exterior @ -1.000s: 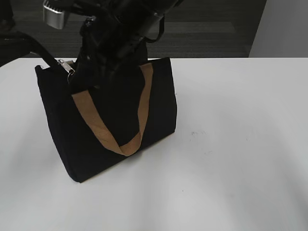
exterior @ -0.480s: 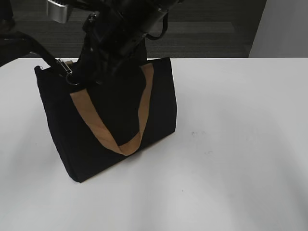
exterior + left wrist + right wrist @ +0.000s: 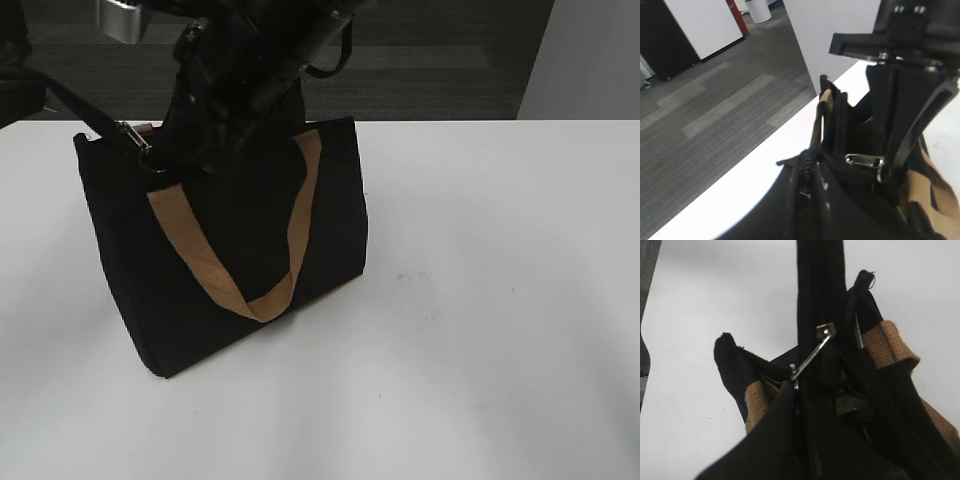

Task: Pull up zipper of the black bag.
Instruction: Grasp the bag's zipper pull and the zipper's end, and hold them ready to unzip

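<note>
The black bag (image 3: 250,260) stands on the left half of the white table (image 3: 480,300), with a tan handle (image 3: 215,275) hanging down its front. The silver zipper (image 3: 133,138) sits at the bag's top left corner. My right gripper (image 3: 155,165) reaches over the bag's top from behind. In the right wrist view the zipper's pull tab (image 3: 812,352) runs taut into the right gripper's jaws (image 3: 795,390), which are shut on it. My left gripper (image 3: 807,200) is shut on the bag's end fabric by the zip track. The zipper (image 3: 863,160) also shows in the left wrist view.
The table's far edge runs just behind the bag, with dark carpet beyond it. A pale wall panel (image 3: 590,60) stands at the back right. Both arms crowd the bag's top left. Bare table lies to the bag's right and front.
The right arm has risen slightly over the bag and the zipper has edged a little towards the left corner. The bag stays put.
</note>
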{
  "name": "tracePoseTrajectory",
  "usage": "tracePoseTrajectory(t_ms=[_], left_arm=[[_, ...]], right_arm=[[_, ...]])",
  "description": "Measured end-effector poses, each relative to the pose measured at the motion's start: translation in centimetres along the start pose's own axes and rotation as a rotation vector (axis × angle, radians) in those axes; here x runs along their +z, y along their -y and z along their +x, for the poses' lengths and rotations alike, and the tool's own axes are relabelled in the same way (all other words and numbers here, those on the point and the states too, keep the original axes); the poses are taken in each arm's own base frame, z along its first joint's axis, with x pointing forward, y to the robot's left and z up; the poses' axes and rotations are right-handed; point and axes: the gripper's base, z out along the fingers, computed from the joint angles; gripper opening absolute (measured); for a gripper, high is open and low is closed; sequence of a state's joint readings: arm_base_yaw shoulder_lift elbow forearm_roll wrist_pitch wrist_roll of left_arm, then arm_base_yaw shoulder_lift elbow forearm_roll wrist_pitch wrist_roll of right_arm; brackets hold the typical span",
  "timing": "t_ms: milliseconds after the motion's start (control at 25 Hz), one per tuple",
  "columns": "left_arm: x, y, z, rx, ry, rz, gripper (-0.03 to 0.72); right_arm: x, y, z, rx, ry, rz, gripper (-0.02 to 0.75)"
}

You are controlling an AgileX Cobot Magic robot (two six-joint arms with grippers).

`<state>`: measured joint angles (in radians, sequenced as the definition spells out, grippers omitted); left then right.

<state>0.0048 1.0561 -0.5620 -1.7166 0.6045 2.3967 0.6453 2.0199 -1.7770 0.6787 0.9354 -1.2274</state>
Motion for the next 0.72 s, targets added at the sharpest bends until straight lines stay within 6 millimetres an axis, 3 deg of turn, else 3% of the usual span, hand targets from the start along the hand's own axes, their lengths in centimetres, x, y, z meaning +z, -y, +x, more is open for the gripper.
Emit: tracePoseTrajectory(t_ms=[240,720], left_arm=[[-0.1,-0.3,0.5,-0.020,-0.057,-0.035,0.031],[-0.6,1.2,2.8,-0.002,-0.317,0.135,0.031]], right_arm=[[0.0,0.0,0.0,-0.001,-0.001,0.002,-0.001],[0.0,0.3,-0.1,0.047,0.009,0.036,-0.001]])
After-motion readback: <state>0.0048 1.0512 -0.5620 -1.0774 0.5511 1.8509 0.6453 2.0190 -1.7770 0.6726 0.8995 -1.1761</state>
